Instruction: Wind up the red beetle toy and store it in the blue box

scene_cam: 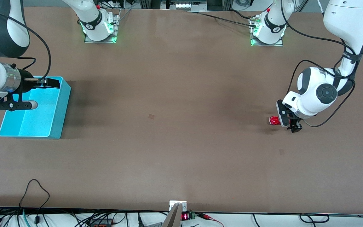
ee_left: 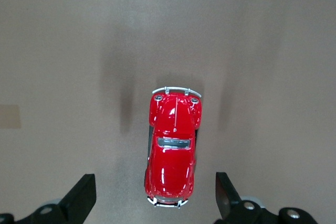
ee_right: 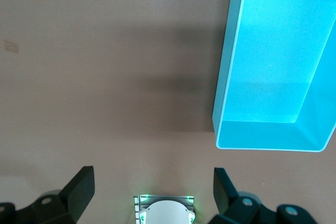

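- The red beetle toy sits on the brown table near the left arm's end, wheels down — upright and alone.
- The left gripper hangs just over the toy, claw released, its fingers spread wide to either side of the car's body and not touching it.
- The blue box stands at the right arm's end of the table, well apart from the toy, its inside bare.
- The right gripper waits above the box — claw released, holding nothing.
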`<action>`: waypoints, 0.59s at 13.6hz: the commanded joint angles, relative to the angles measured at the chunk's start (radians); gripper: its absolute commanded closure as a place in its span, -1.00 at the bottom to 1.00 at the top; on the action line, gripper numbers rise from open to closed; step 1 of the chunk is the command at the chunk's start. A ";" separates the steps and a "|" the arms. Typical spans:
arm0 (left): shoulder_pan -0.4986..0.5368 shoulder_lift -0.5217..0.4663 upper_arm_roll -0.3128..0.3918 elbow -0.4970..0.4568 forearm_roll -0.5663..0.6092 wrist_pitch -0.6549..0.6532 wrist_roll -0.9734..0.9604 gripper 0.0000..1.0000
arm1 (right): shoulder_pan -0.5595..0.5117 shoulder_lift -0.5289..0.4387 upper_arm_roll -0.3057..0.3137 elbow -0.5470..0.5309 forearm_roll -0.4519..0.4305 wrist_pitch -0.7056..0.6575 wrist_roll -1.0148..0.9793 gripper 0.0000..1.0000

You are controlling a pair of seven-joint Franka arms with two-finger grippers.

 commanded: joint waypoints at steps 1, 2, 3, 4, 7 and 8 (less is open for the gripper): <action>0.009 0.009 -0.008 0.011 0.019 -0.001 0.068 -1.00 | -0.003 -0.005 0.000 0.005 0.009 -0.014 -0.007 -1.00; 0.009 0.012 -0.008 0.011 0.021 -0.001 0.079 -1.00 | -0.003 -0.005 0.000 0.005 0.009 -0.014 -0.007 -1.00; 0.012 0.020 -0.007 0.011 0.019 -0.002 0.079 -1.00 | -0.003 -0.005 0.000 0.005 0.010 -0.014 -0.007 -1.00; 0.025 0.022 -0.008 0.009 0.017 -0.001 0.079 -1.00 | -0.003 -0.005 0.000 0.005 0.009 -0.014 -0.007 -1.00; 0.030 0.035 -0.008 0.005 0.005 0.001 0.066 -0.98 | -0.003 -0.005 0.000 0.005 0.010 -0.014 -0.007 -1.00; 0.032 0.035 -0.008 0.000 0.004 0.001 0.063 -0.98 | -0.004 -0.005 0.000 0.005 0.009 -0.014 -0.007 -1.00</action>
